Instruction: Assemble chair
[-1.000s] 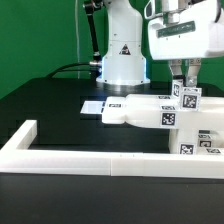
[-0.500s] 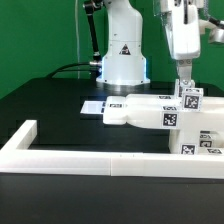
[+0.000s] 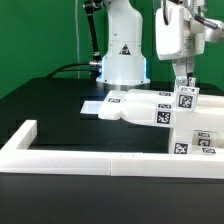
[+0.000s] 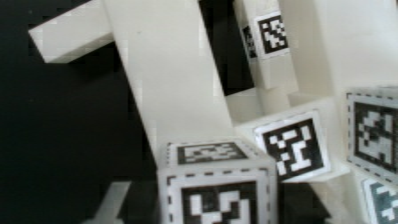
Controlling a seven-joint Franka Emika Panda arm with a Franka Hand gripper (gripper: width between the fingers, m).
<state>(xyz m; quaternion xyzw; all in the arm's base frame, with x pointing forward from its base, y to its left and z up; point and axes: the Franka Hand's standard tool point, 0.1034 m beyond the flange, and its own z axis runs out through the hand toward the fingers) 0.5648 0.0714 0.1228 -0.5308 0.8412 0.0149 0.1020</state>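
Note:
The chair is a partly joined white structure [image 3: 140, 108] of a flat slab and tagged blocks, lying on the black table towards the exterior view's right. A short tagged post [image 3: 186, 98] stands upright partway along it. My gripper [image 3: 184, 88] comes straight down from above and is shut on that post. In the wrist view the post [image 4: 217, 190] fills the space between my gripper's [image 4: 217, 208] fingers, its tagged faces towards the camera. Beyond it run the long white bars of the chair [image 4: 169, 80]. Where the post's foot meets the structure is hidden.
A long low white border wall [image 3: 90, 160] runs along the front and turns back at the exterior view's left. The marker board [image 3: 93, 106] lies flat at the structure's left end. My arm's white base [image 3: 122, 60] stands at the back. More tagged white pieces [image 3: 205, 140] sit at the right edge.
My wrist has turned about its upright axis with the post held in it. The white structure has shifted a little towards the exterior view's left.

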